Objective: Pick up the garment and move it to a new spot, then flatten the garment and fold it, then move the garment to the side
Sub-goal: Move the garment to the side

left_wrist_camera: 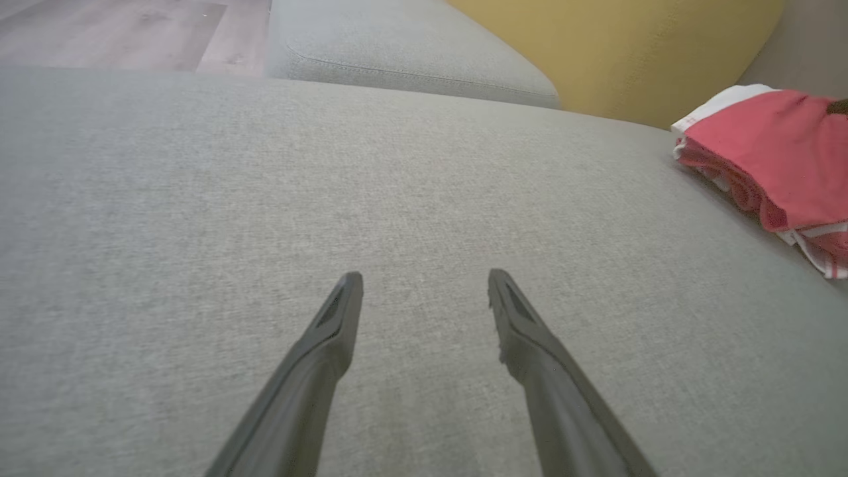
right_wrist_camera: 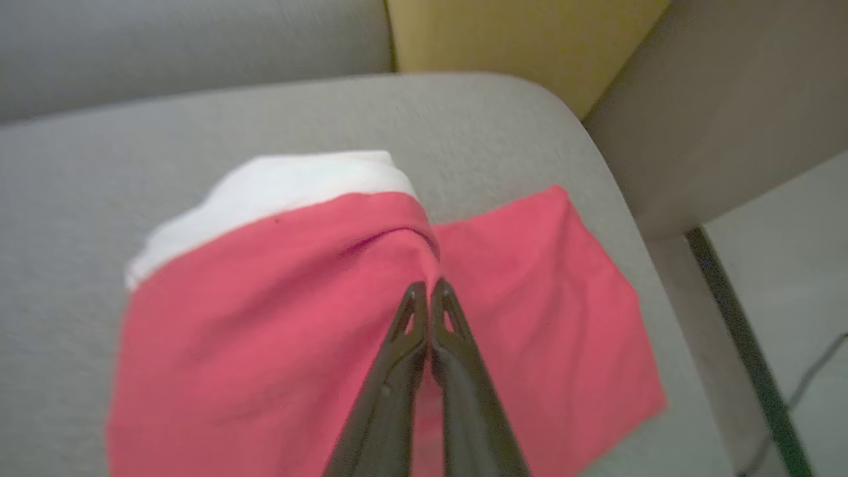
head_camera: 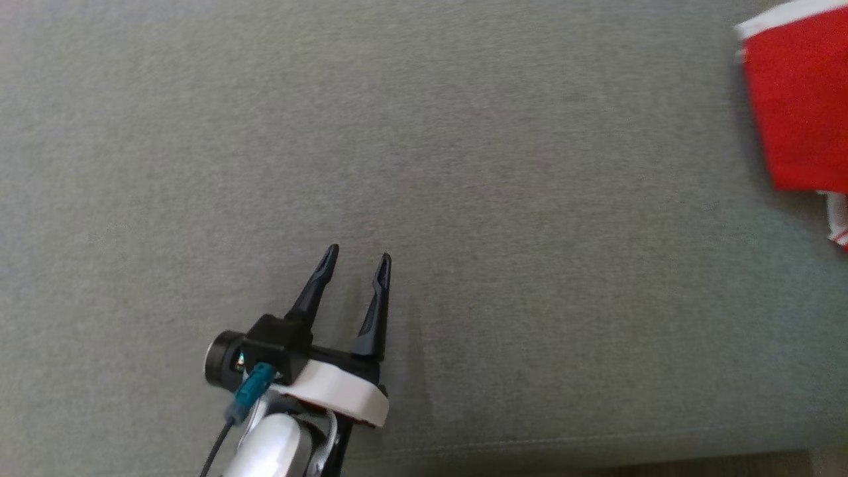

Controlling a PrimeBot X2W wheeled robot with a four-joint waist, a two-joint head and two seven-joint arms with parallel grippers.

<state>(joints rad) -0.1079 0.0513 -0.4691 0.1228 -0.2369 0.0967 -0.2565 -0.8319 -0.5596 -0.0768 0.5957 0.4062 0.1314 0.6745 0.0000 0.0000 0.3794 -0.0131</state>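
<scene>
Your left gripper (head_camera: 358,260) is over the grey sofa (head_camera: 530,199). Its two fingers stand wide apart, and you can see the sofa seat between them. From that gripper, the garment (head_camera: 801,99) lies far off at 2 o'clock, at the edge of the head view. It is red with a white band (right_wrist_camera: 298,182) on one end.

Your right gripper (right_wrist_camera: 429,288) is right on the garment. Its two fingers are pressed tight together. In the right wrist view a fold of red cloth bunches up and runs to the tips, so the fingers look pinched on the garment. The cloth at 9 o'clock from the tips looks lifted, like a small tent. The cloth at 3 o'clock lies flat on the sofa. The white band is at 11 o'clock from the tips.

The garment sits near the round corner of the sofa seat. A yellow cushion (right_wrist_camera: 517,40) is behind it at 12 o'clock. In the left wrist view the garment shows stacked layers along its near edge, and the wood floor (left_wrist_camera: 112,33) is at 11 o'clock.
</scene>
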